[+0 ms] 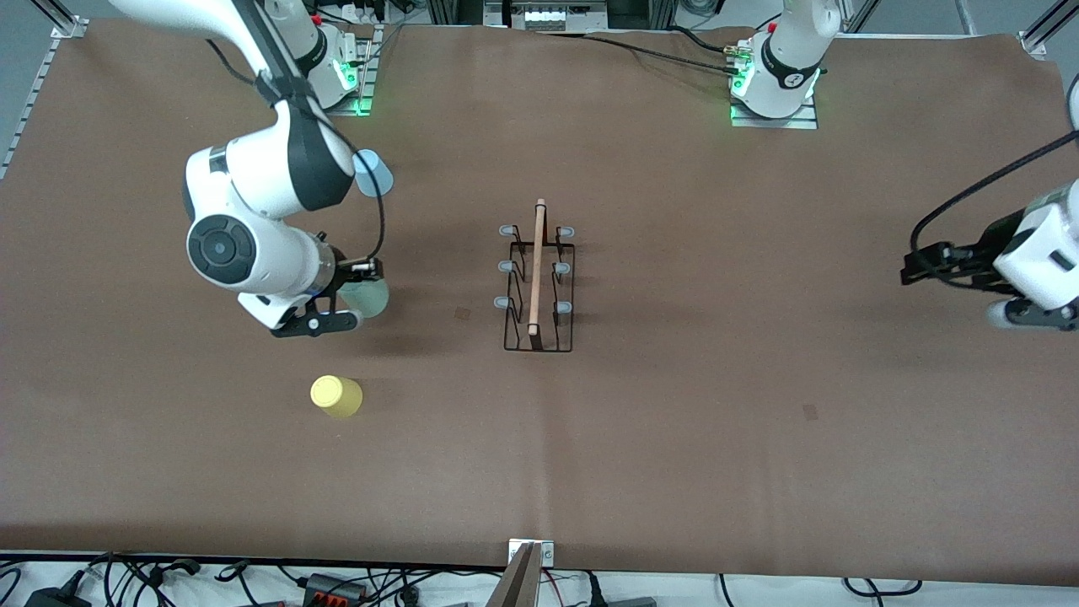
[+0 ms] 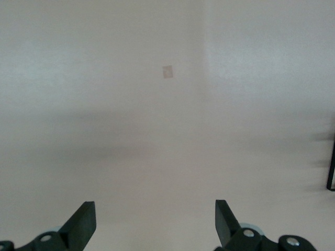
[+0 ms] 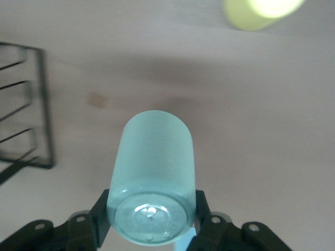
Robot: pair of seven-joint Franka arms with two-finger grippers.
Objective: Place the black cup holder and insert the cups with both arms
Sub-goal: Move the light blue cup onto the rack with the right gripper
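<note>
Standing mid-bench, the rack (image 1: 539, 287) is seen upright on the brown bench (image 1: 674, 438), its wooden rod (image 1: 536, 265) running along the top and the grey-tipped prongs (image 1: 506, 266) bare on both sides. The green cup (image 1: 367, 297) is pinched between the fingers (image 3: 102, 217) of the right gripper (image 1: 358, 295), which is placed over the bench toward the right arm's end, beside the rack. In the right wrist view the green cup (image 3: 153, 183) is shown end-on, gripped near its closed base, with a corner of the rack (image 3: 31, 120) and the yellow cup (image 3: 259, 13) in sight past it. The yellow cup (image 1: 336, 396) is set base-up on the bench, nearer the front camera than the green one. The blue cup (image 1: 373, 174) is found farther from the camera, partly covered by the right arm. The left gripper (image 1: 927, 265) is held over the left arm's end of the bench, well apart from the rack; its fingers (image 2: 82, 225) are spread with nothing between them, and only bare bench is shown below, with an edge of the rack (image 2: 331, 167) at the side of that view
</note>
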